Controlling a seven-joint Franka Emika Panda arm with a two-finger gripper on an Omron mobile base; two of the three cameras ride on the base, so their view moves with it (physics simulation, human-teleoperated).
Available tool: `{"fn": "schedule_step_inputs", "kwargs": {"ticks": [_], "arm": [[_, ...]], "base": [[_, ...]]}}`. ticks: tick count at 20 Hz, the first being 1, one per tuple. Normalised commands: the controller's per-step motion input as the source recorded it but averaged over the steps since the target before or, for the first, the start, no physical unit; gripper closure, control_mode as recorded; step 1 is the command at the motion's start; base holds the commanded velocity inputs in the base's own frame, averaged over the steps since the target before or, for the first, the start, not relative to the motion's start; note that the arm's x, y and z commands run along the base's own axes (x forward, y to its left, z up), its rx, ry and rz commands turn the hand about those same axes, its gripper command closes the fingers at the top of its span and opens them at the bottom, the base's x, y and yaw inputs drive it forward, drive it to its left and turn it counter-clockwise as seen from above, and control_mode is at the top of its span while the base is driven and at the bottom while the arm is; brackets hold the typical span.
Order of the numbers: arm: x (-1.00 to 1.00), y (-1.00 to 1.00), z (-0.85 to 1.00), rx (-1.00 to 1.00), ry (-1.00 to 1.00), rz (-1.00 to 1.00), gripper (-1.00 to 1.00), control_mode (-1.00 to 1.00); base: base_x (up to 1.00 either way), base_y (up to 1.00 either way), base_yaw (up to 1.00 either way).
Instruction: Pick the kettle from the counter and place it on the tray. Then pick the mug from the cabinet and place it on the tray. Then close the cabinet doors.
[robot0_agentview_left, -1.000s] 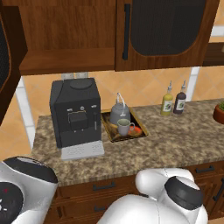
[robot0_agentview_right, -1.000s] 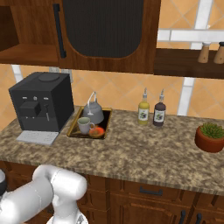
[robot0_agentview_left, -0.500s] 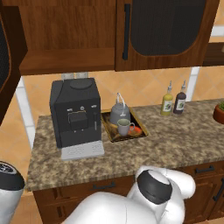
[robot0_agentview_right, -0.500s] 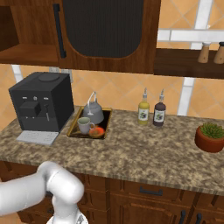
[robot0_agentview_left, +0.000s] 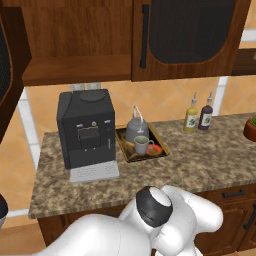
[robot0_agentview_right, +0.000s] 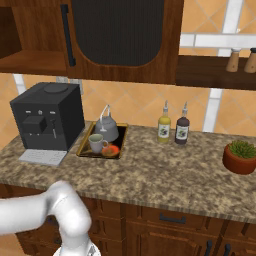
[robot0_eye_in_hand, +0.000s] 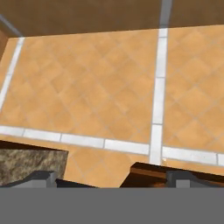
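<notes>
The grey kettle stands at the back of the tray, which lies on the granite counter beside the coffee machine. The small mug sits on the tray in front of the kettle. Up on the wall, the cabinet shows its bare shelf; its left door hangs open and its right door is shut. My gripper is open and holds nothing, facing the orange tiled wall beside a corner of the counter.
A black coffee machine stands left of the tray. An orange item lies on the tray. Two bottles and a potted plant stand further right. My white arm crosses low in front of the drawers.
My arm has swung leftward, low in front of the counter. Kettle, mug and tray have stayed put, and the gripper is still open.
</notes>
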Motion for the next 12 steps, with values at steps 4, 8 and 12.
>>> {"fn": "schedule_step_inputs", "kwargs": {"ticks": [4,8,12], "arm": [[0.2,-0.01,0.0,0.0,0.0,-0.12,-1.0,-1.0],[0.12,-0.06,0.0,0.0,-0.02,-0.1,-1.0,-1.0],[0.03,-0.14,0.0,0.0,-0.06,-0.09,-1.0,-1.0]], "base": [[0.0,0.0,0.0],[0.0,0.0,0.0],[0.0,0.0,0.0]]}}
